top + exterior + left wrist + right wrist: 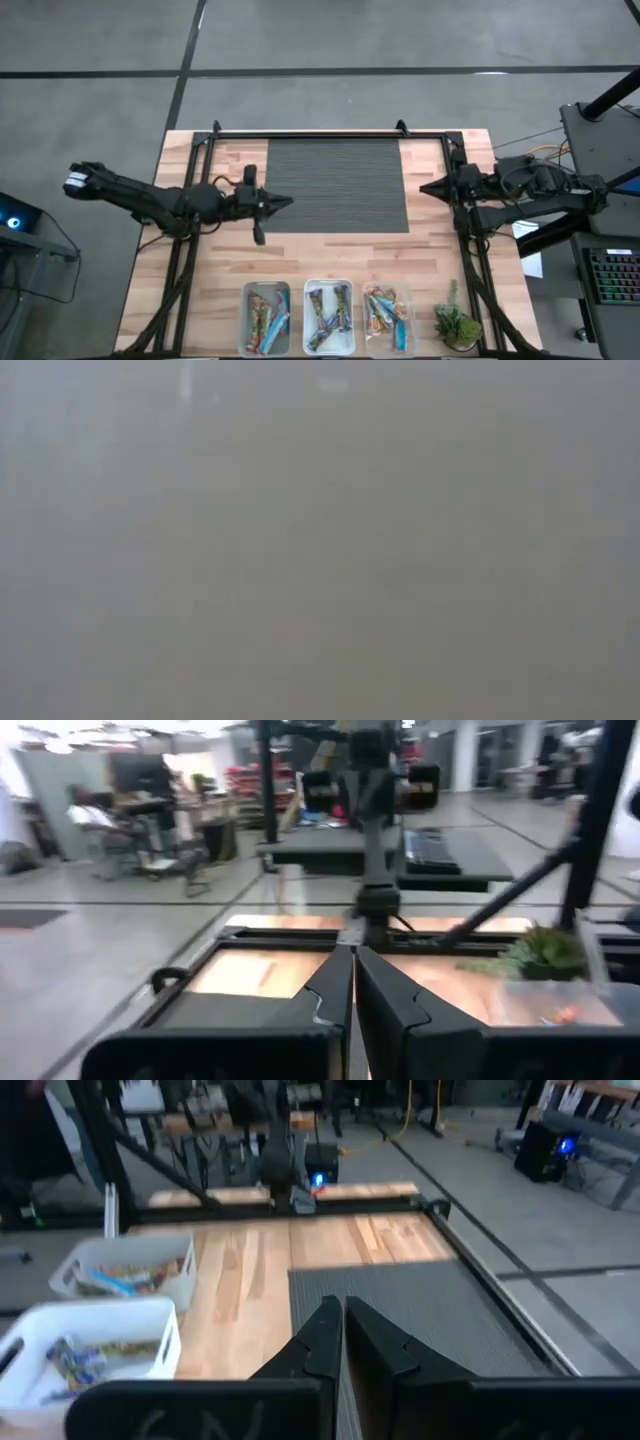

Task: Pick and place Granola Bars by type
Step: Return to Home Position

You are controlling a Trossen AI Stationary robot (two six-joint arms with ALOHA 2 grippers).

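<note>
The granola bars lie in three bins along the table's near edge: a clear left bin (pixel 267 318), a white middle bin (pixel 328 316) and a clear right bin (pixel 388 318), each with several shiny multicoloured bars. Two of the bins (pixel 130 1270) (pixel 85 1350) show in the right wrist view. My left gripper (pixel 287 202) hangs shut over the left edge of the dark mat (pixel 335 185), pointing level toward the table's right. My right gripper (pixel 424 188) hangs shut by the mat's right edge, pointing toward the table's left. Both hold nothing. The low view is a grey blur.
A small potted plant (pixel 456 322) stands right of the bins at the near edge. A black frame (pixel 330 133) rims the table's far side and both sides. A keyboard (pixel 612 278) sits off the table's right. A seated person (pixel 95 820) shows far off in the room.
</note>
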